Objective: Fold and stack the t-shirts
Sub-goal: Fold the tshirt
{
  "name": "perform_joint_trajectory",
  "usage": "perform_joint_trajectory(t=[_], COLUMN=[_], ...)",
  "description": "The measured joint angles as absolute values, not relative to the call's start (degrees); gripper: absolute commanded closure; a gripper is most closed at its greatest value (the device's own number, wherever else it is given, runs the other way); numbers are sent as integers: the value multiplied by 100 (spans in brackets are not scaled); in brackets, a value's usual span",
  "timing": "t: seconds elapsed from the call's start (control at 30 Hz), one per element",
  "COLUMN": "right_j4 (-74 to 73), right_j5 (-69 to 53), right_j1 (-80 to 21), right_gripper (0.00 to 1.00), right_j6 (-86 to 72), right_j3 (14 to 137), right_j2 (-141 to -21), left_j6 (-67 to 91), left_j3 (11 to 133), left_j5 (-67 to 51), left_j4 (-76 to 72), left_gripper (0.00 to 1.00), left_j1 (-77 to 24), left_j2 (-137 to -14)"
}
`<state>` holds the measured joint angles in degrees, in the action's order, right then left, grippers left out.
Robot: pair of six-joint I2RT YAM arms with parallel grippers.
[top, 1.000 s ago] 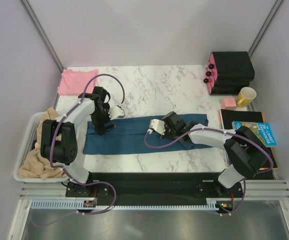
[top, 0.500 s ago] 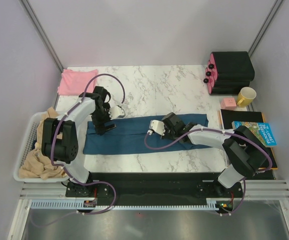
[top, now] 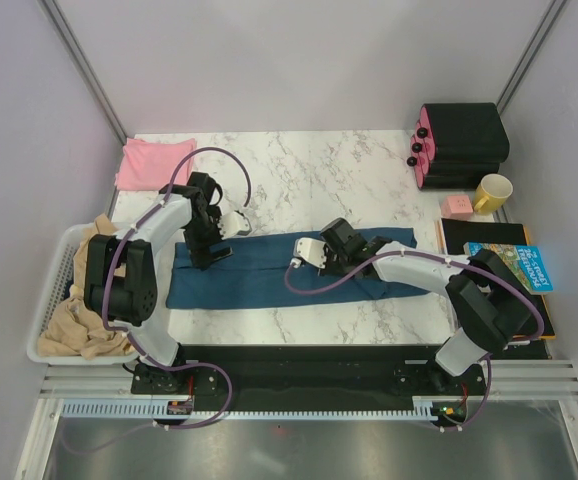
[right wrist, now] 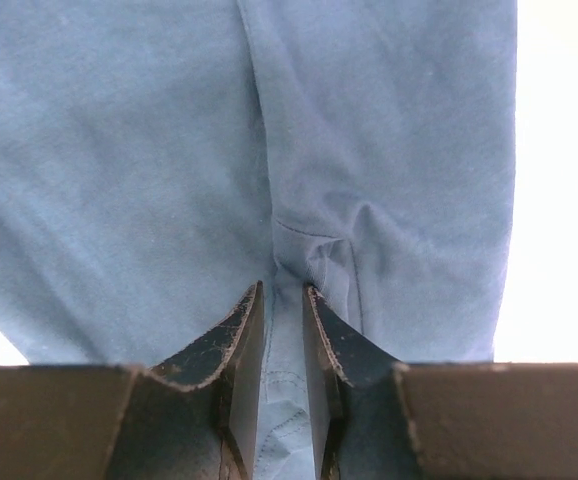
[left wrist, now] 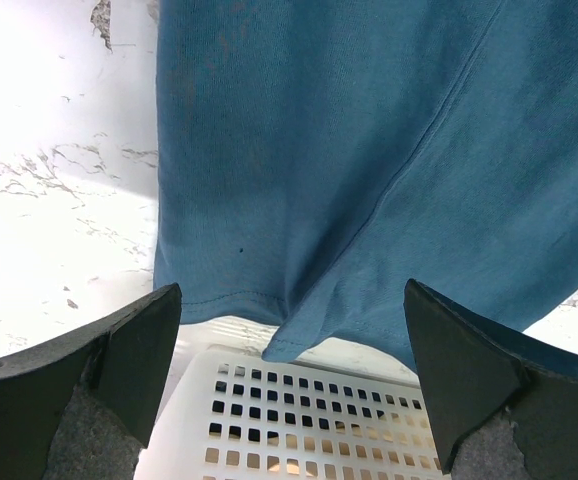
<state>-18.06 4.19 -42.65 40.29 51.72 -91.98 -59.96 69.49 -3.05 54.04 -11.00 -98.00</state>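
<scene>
The dark teal-blue t-shirt (top: 269,270) lies folded into a long strip across the marble table. My left gripper (top: 209,255) is open, its jaws wide apart above the shirt's left end (left wrist: 369,150), holding nothing. My right gripper (top: 347,258) is part open over a fold of the teal shirt (right wrist: 284,330) near its right half; cloth is not pinched between the fingers (right wrist: 239,340). The pale pink t-shirt (top: 154,162) lies folded at the far left corner of the table.
A white perforated basket (top: 54,300) with beige cloth stands at the left edge; its rim shows in the left wrist view (left wrist: 299,420). A black box (top: 464,140), yellow mug (top: 493,192), pink cube (top: 456,206) and blue book (top: 519,265) sit at the right.
My right gripper has moved slightly up and left. The left arm has stayed nearly still.
</scene>
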Motion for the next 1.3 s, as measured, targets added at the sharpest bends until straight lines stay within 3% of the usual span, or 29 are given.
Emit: perform_joint_trajectory(t=[0.27, 0.57, 0.9, 1.3], right_j4=[-1911, -1798, -1745, -3013], right_j5=[364, 539, 626, -346], right_j1=[-4263, -4198, -4121, -4053], right_gripper=[71, 100, 100, 100], right_j6=[4088, 4125, 4187, 4517], right_j3=[5179, 5179, 5196, 5885], right_j2=[-9380, -9384, -9382, -9371], left_j6=[-5996, -5992, -5983, -5979], left_j3=[6958, 6958, 6958, 6958], left_j5=[-307, -307, -311, -333], left_j4=[5406, 5406, 5406, 5404], left_gripper=[0, 0, 0, 0], left_j1=[-1100, -1100, -1103, -1103], left_j2=[-9852, -9861, -9863, -9865])
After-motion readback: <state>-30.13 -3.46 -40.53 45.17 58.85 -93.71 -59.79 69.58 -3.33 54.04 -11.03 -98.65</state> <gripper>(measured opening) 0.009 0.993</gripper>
